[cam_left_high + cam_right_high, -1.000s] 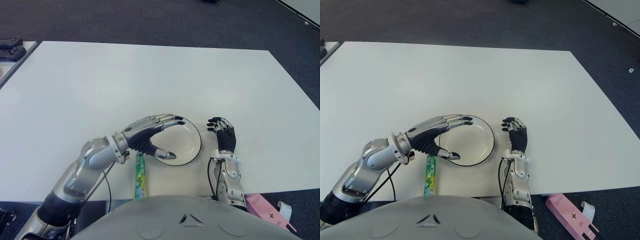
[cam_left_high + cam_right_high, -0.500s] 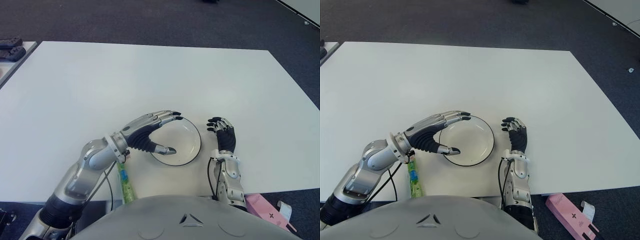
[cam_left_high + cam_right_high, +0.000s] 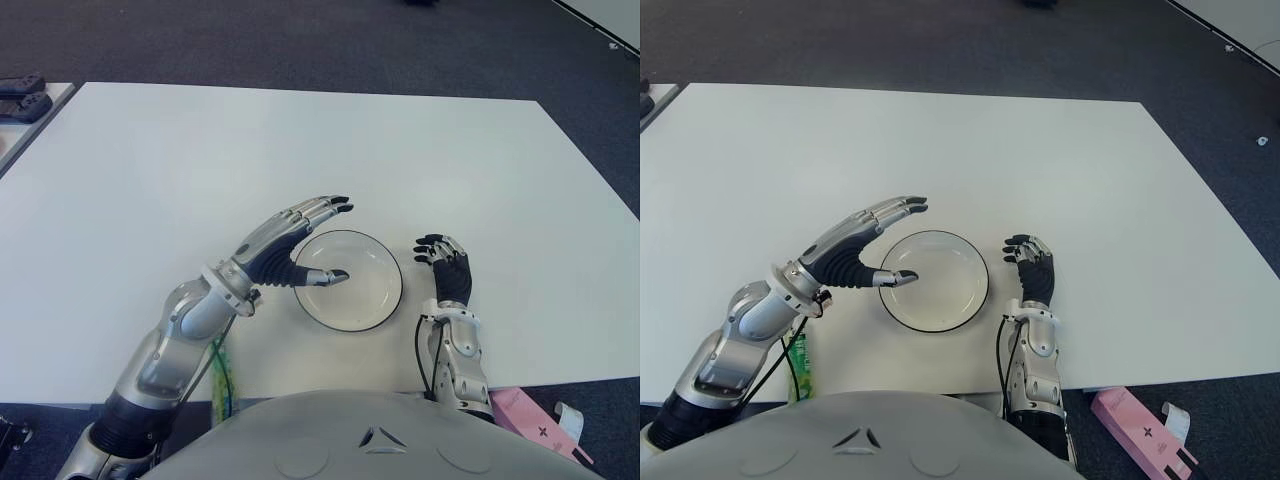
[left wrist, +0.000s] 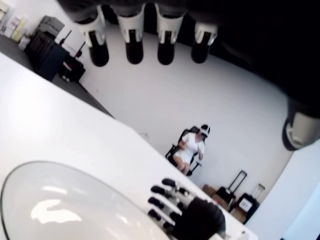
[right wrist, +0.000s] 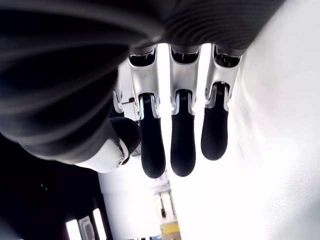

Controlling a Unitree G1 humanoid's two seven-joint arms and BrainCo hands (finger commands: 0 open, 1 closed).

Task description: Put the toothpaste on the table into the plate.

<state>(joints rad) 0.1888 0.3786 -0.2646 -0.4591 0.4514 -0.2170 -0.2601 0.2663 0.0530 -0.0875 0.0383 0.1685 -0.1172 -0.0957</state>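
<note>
My left hand (image 3: 290, 250) hovers at the plate's (image 3: 385, 305) left rim, fingers spread, holding nothing. The toothpaste (image 3: 798, 362) lies at the table's (image 3: 300, 150) near edge beneath my forearm. My right hand (image 3: 447, 265), fingers loosely extended and empty, shows right of the plate.

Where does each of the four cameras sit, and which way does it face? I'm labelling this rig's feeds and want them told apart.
Left eye view: on the head, looking down at the white table; both arms and the torso show.
Right eye view: beside it, the same scene slightly shifted.
Left wrist view: on the left wrist, past the left hand, open above the plate.
Right wrist view: on the right wrist, close on the right hand.
Shared: plate and right hand also show in the left wrist view.
</note>
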